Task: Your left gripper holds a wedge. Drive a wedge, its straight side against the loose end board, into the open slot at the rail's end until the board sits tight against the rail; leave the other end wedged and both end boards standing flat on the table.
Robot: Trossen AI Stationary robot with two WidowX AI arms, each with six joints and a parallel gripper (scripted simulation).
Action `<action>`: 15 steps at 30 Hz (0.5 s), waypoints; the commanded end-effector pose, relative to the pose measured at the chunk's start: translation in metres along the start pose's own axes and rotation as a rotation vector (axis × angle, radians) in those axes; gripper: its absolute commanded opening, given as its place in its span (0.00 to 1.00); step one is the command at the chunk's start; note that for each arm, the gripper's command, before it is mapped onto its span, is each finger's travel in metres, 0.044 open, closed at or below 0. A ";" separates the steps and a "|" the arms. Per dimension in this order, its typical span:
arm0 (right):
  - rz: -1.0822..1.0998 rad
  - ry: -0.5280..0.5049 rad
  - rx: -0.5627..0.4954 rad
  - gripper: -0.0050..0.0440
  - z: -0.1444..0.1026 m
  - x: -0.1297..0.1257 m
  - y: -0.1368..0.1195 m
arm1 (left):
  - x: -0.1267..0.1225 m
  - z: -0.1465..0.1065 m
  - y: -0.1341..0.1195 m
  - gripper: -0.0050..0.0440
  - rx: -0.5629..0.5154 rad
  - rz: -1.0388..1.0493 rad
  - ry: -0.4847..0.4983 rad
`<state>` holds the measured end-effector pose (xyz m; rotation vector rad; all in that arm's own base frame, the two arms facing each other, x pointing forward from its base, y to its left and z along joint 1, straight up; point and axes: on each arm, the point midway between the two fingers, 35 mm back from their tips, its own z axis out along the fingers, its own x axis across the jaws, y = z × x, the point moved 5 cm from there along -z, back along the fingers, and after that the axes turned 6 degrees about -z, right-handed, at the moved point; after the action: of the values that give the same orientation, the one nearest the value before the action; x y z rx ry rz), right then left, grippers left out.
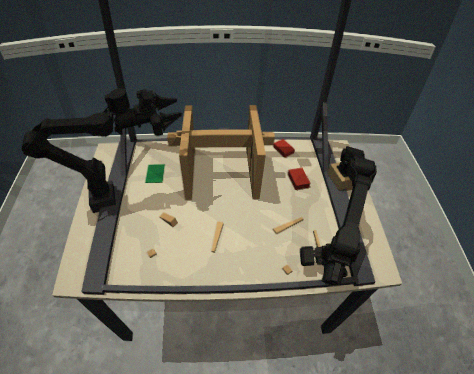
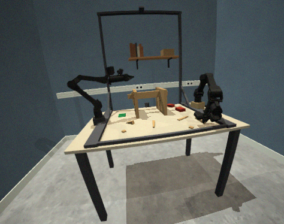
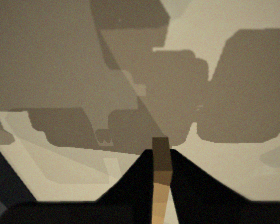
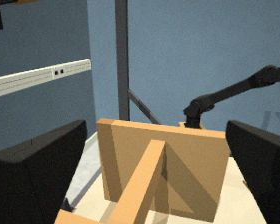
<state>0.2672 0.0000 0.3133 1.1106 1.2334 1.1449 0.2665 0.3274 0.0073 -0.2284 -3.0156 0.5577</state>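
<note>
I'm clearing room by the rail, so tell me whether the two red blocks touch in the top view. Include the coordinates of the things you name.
No, tabletop [image 1: 248,250] [image 2: 139,134] shows between the farther red block [image 1: 284,148] [image 2: 171,105] and the nearer red block [image 1: 299,178] [image 2: 180,109].

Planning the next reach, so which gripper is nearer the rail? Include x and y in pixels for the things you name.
Right. The right gripper [image 1: 178,108] [image 2: 133,76] [image 4: 156,127] hovers just off one end of the rail [image 1: 220,137] [image 2: 147,95] [image 4: 141,185]; the left gripper [image 1: 334,272] [image 2: 205,120] [image 3: 159,156] is farther away, low near a front corner of the table [image 1: 390,280] [image 2: 242,126].
</note>
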 end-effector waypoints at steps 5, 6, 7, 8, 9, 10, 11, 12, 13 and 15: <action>0.000 -0.002 -0.019 0.92 -0.001 -0.001 0.007 | 0.000 -0.003 0.000 0.29 -0.006 -0.006 -0.008; 0.000 -0.002 -0.019 0.92 -0.001 -0.001 0.007 | 0.000 -0.004 0.001 0.29 -0.007 -0.005 -0.009; 0.000 -0.002 -0.019 0.92 -0.001 -0.001 0.007 | 0.000 -0.003 0.000 0.29 -0.005 -0.006 -0.008; 0.000 -0.002 -0.019 0.92 -0.001 -0.001 0.007 | 0.000 -0.003 0.000 0.29 -0.005 -0.006 -0.008; 0.000 -0.002 -0.019 0.92 -0.001 -0.001 0.007 | 0.000 -0.003 0.000 0.29 -0.005 -0.006 -0.008; 0.000 -0.002 -0.019 0.92 -0.001 -0.001 0.007 | 0.000 -0.003 0.000 0.29 -0.005 -0.006 -0.008; 0.000 -0.002 -0.019 0.92 -0.001 -0.001 0.007 | 0.000 -0.003 0.000 0.29 -0.005 -0.006 -0.008; 0.000 -0.002 -0.019 0.92 -0.001 -0.001 0.007 | 0.000 -0.003 0.000 0.29 -0.005 -0.006 -0.008; 0.000 -0.002 -0.019 0.92 -0.001 -0.001 0.007 | 0.000 -0.003 0.000 0.29 -0.005 -0.006 -0.008; 0.000 -0.002 -0.019 0.92 -0.001 -0.001 0.007 | 0.000 -0.003 0.000 0.29 -0.005 -0.006 -0.008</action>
<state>0.2672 0.0000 0.3133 1.1106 1.2334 1.1449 0.2665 0.3274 0.0066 -0.2281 -3.0163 0.5574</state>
